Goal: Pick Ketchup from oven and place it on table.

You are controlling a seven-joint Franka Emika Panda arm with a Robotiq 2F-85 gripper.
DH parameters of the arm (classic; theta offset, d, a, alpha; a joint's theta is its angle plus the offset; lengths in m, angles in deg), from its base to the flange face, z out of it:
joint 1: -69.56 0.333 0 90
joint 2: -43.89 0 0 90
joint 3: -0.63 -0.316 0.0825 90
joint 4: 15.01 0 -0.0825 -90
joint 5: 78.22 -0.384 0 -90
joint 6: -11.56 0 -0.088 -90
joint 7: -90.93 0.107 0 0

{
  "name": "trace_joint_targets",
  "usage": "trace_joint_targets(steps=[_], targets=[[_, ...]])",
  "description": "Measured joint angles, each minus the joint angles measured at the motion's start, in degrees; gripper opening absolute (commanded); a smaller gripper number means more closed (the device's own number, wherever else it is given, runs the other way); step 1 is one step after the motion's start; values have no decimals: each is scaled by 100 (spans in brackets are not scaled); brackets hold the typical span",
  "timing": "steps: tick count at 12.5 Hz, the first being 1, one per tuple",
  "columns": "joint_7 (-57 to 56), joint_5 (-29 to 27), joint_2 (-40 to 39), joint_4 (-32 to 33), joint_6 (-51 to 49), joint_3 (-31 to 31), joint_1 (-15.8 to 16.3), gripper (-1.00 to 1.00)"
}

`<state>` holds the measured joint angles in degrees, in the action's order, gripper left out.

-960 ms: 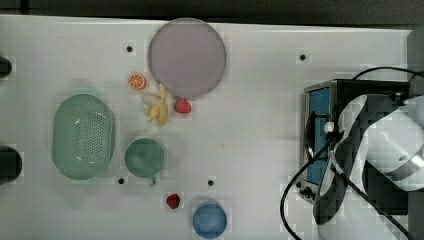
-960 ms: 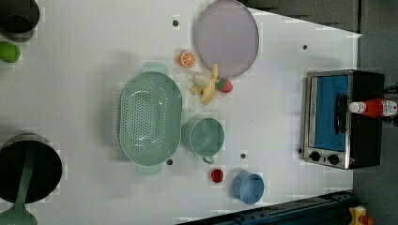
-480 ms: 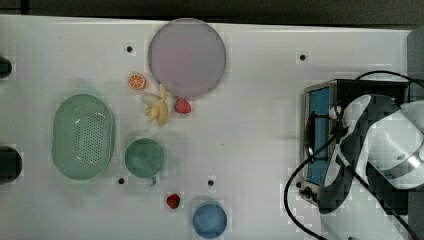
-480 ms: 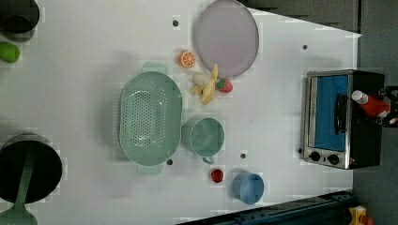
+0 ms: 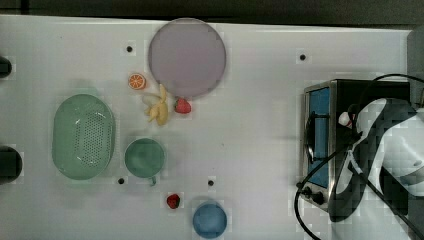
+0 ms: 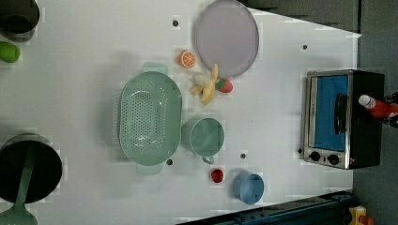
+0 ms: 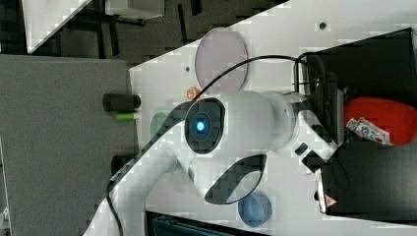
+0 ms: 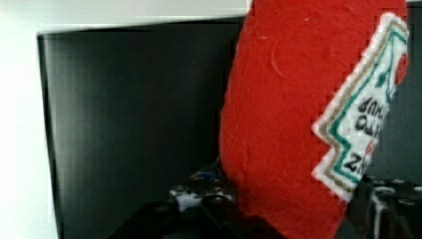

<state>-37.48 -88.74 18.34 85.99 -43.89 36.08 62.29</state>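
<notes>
The Ketchup, a red bottle with a white cap, lies tilted on top of the black oven at the left view's right edge. In the wrist view its red body and label stand very close, with my gripper shut on it and a dark finger against each side. In the top view the white arm hangs over the oven and just the bottle's cap peeks out. The right view has the red bottle beside the wrist. The white table spreads out beyond the oven.
On the table are a purple plate, a green colander, a green cup, a blue cup, two strawberries, a banana and an orange slice. A black cable loops by the oven.
The jaws have closed in on the Ketchup. The bottle has tilted from lying level and shifted toward the left view's right. The arm has drawn back toward the top view's right.
</notes>
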Motion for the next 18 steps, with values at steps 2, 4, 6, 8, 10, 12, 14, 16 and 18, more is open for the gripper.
trace_joint_targets(steps=[2,4,6,8,10,12,14,16,18], targets=[[11,-15,154,-213,-459,-48,23,27],[2,173,478,-436,-874,-112,63,27],[-42,890,909,-593,-1358,-104,261,27],[-39,1058,1325,-783,-1933,-294,365,27],[-44,1005,1725,-867,-2270,-655,497,27],[-47,908,2048,-1013,-2920,-1031,698,27],[-33,910,2266,-1018,-3027,-1438,982,27],[-48,860,2317,-934,-2870,-1918,1195,27],[-35,811,2362,-582,-2907,-2409,1311,27]])
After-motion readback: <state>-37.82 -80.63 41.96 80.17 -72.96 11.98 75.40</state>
